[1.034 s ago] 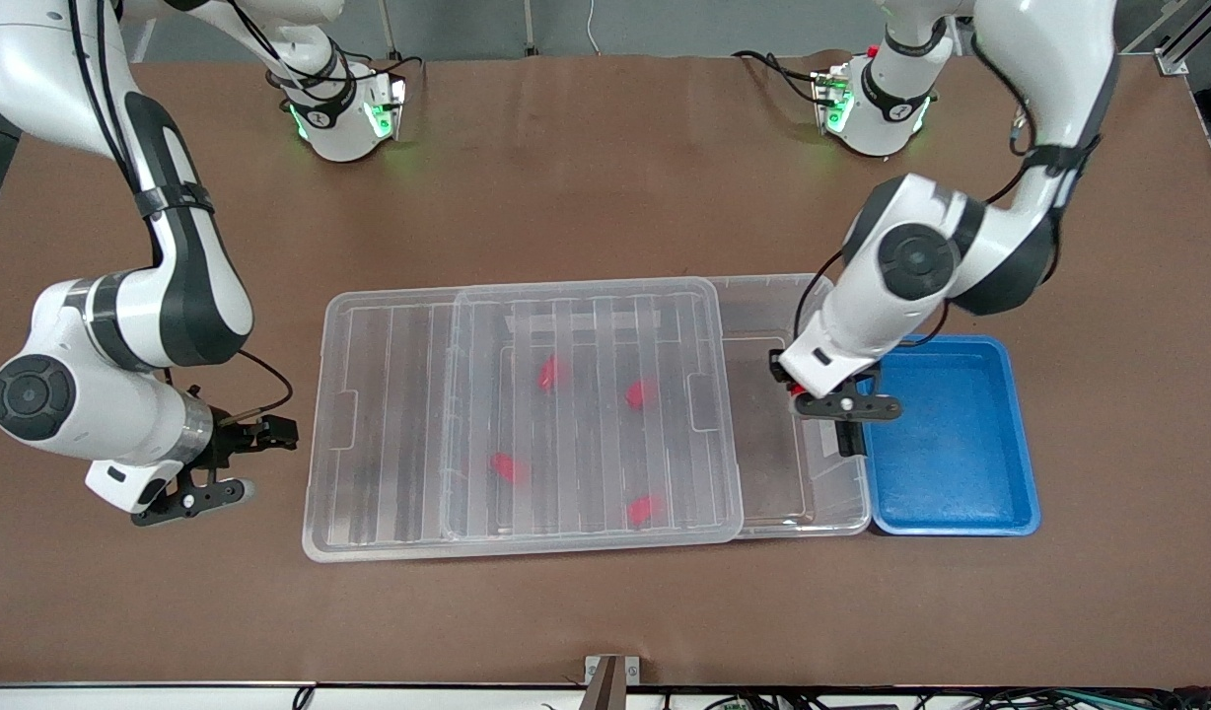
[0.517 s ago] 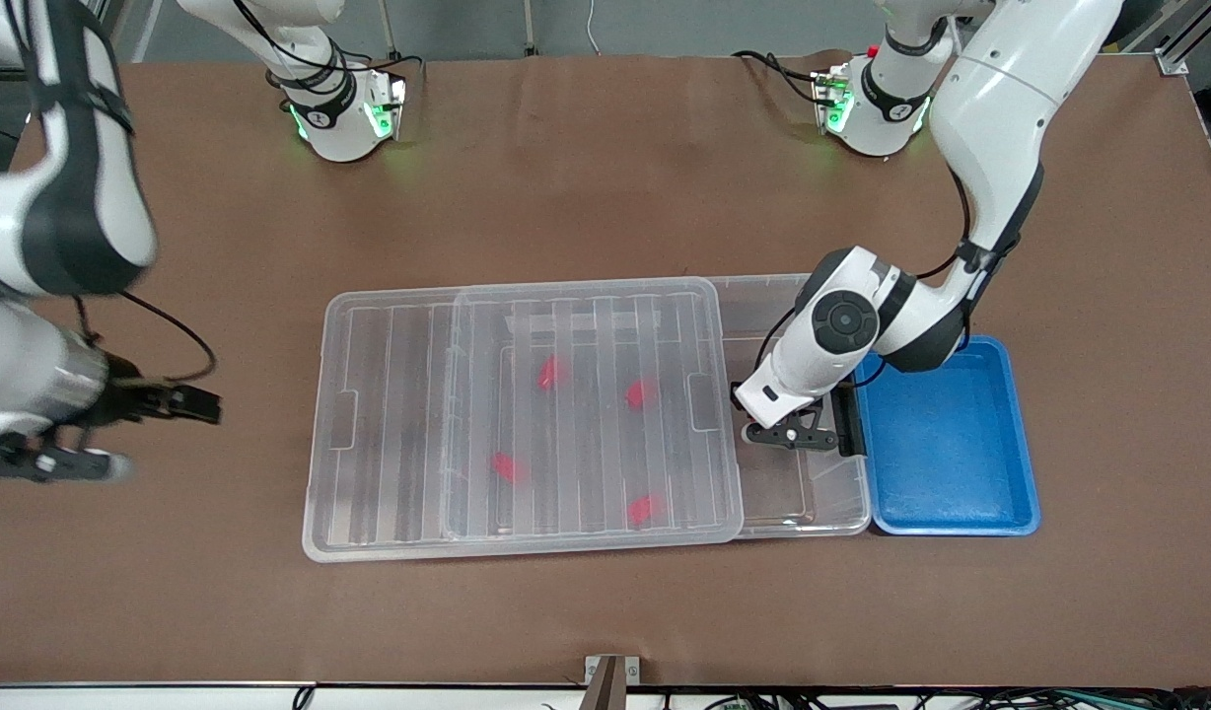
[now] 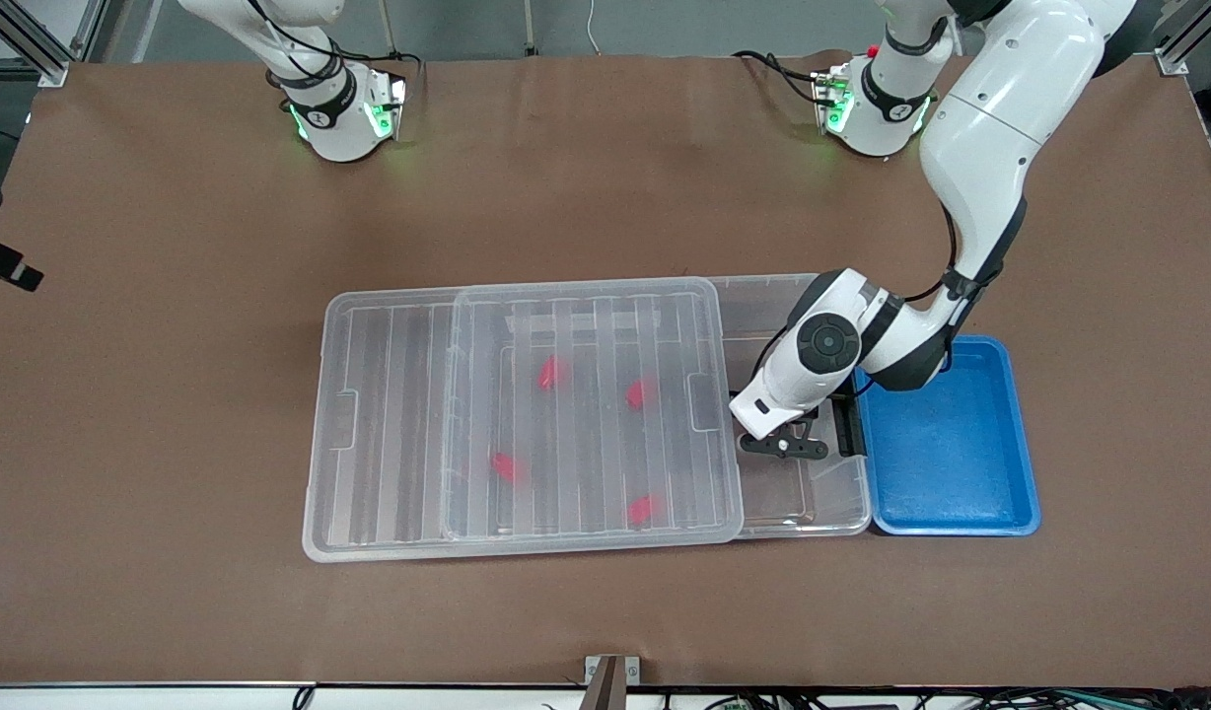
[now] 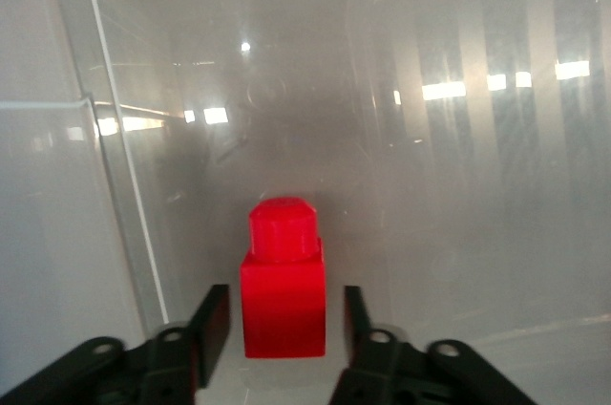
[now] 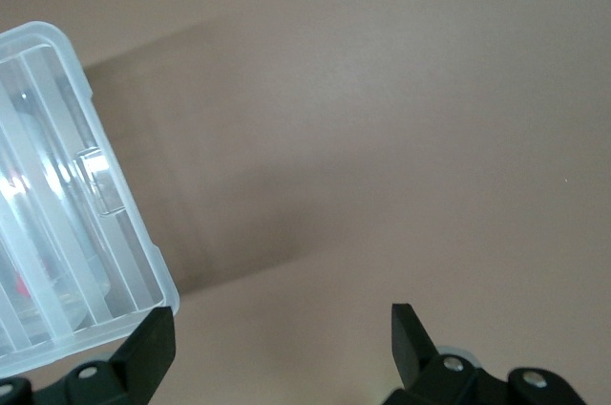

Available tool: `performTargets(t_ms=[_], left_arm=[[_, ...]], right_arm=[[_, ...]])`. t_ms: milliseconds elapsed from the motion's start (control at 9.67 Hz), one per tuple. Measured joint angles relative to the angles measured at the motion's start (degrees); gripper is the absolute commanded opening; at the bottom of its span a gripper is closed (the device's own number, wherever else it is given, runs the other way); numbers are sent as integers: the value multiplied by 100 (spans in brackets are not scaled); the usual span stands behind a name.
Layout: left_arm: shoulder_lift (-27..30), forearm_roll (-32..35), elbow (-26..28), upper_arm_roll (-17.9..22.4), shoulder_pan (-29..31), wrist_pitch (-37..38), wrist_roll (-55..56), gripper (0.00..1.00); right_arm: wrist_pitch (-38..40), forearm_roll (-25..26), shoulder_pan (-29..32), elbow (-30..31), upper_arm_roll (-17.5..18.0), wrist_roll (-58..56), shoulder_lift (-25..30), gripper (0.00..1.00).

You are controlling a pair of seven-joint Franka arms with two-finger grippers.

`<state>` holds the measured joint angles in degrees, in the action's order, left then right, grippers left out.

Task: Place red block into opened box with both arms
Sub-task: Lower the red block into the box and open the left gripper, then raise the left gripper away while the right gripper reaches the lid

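Right, from my seat the brown table fills the front view, and the box lies across its middle. The ribbed clear lid rests flat on top of the box, shifted toward the right arm's end. That leaves a strip of the box uncovered at the left arm's end. A blue tray sits touching the box at that same end.

The left arm reaches down from its base into the uncovered strip, and the left gripper is low inside the box. In the left wrist view the red block stands on the box floor, stud upward, between the black fingers. I see a narrow gap on each side, so the jaws are parted and not pinching it.

The right gripper hangs high over bare table, well away from the lid, its fingers spread wide and holding nothing.

Under the lid, four more red blocks lie in the box.
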<state>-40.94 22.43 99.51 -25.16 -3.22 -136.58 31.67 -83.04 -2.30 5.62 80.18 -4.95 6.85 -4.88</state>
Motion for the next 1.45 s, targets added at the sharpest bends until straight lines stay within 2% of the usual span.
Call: performTargets(t_ms=[207, 517, 828, 931, 1138, 1241, 1448], left_arm=[[143, 1, -105, -9, 55, -1, 0, 100], [888, -55, -140, -41, 76, 516, -3, 100], [1824, -837, -169, -17, 121, 1186, -427, 100], [2175, -1198, -180, 110, 142, 1555, -793, 100], [2898, -1797, -192, 628, 176, 2163, -1634, 100], [3255, -2004, -187, 904, 187, 2456, -1895, 100], [3853, -2145, -160, 1390, 186, 2905, -2289, 100]], right_arm=[[-1, -1, -16, 84, 14, -165, -8, 100], [-5, -1, -16, 89, 14, -292, -8, 100], [-6, -1, -17, 94, 15, -304, -8, 100], [-7, -1, -18, 96, 16, -314, -8, 100], [-53, -1, -28, 104, 24, -758, -19, 100], [-156, -2, -70, 146, 39, -1204, -95, 81], [-819, -10, -200, 247, 74, -2043, -713, 1]])
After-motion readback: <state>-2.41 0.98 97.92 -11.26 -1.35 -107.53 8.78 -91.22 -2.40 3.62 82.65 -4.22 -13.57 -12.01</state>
